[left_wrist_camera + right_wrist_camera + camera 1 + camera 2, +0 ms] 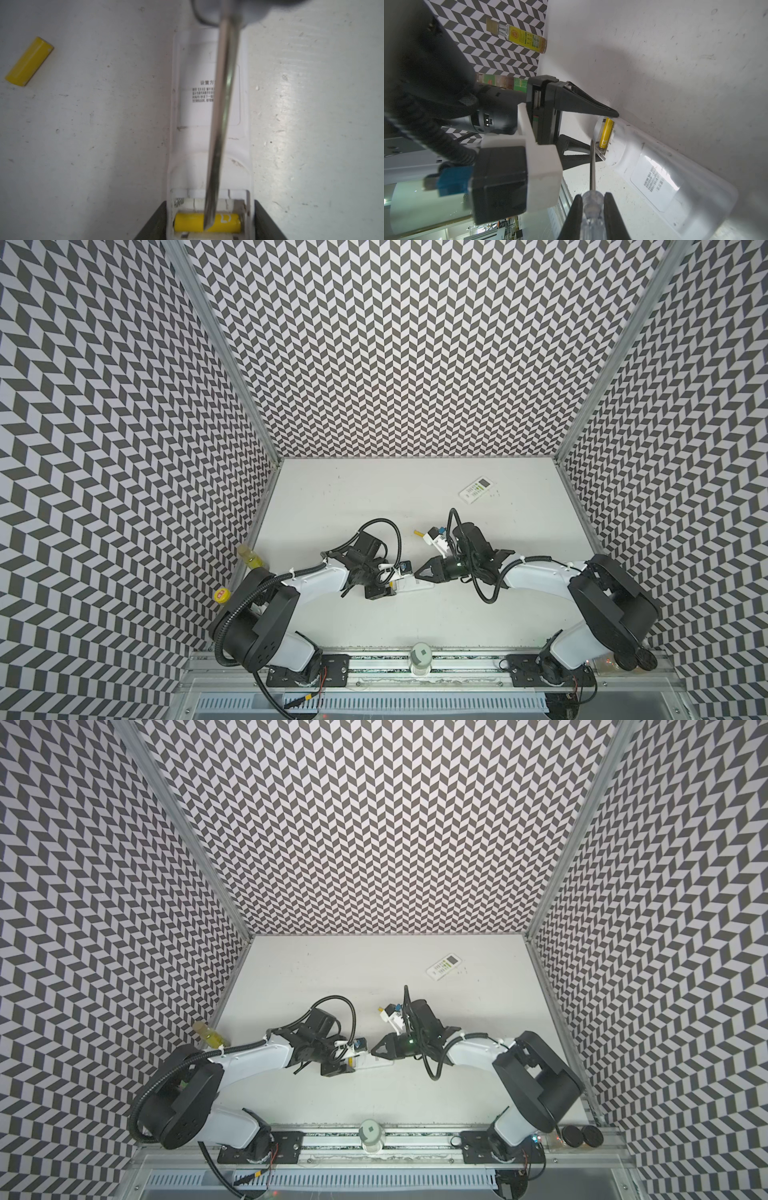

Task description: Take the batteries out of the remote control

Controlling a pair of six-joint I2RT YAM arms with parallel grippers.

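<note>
White desk [365, 489] under chevron walls [415, 344]. Clamped tight on the clear handle of the screwdriver [593, 166] with the right gripper [592, 207], tip at the yellow battery [187, 225] in the open compartment. Pinching the remote [197, 145] by its sides with the left gripper [210, 207] (mid-desk, toward the near edge). Second yellow battery [29, 61] loose, nearer the desk's middle.

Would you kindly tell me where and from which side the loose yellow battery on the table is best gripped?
Probably across the middle of the loose yellow battery, coming from above, jaws closing on its long sides: it lies flat on the table, clear of the remote, with both sides exposed.
</note>
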